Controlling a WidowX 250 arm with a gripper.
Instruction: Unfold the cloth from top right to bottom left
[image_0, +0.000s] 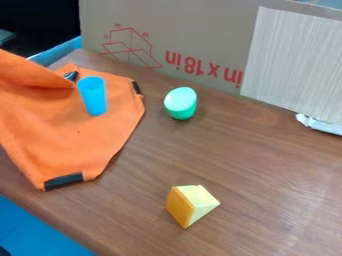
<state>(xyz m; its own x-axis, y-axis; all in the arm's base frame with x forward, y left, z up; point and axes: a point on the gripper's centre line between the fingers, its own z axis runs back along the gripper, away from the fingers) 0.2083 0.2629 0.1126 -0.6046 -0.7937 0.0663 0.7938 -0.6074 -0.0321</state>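
You've got a brown wood-grain table (247, 160) across most of the view. Cardboard sheet (194, 30) stands along its far side, red box drawing and upside-down red lettering on it. Your cloth (73, 135), orange, is on the table's left part and runs out of view at the left. It's partly lifted: the flap (27, 72) at upper left overlaps the rest, its edge slanting down toward the blue cup; the lower right part lies spread, with some creases. Pale ribbed panel (294, 60) is up against the cardboard at right. Blue surface (40, 232) sits past the table edge, bottom left. Nearest you on the wood, a wedge (190, 204), orange side, pale yellow faces. Blue cup (92, 95) is on the cloth, near its far edge. Green rounded piece (180, 103), pale slanted top, is on bare wood, right of the cloth. Black strips mark two cloth corners, near (63, 181) and far (137, 87). Claw: can't tell you if it's open, closed or gripping anything.
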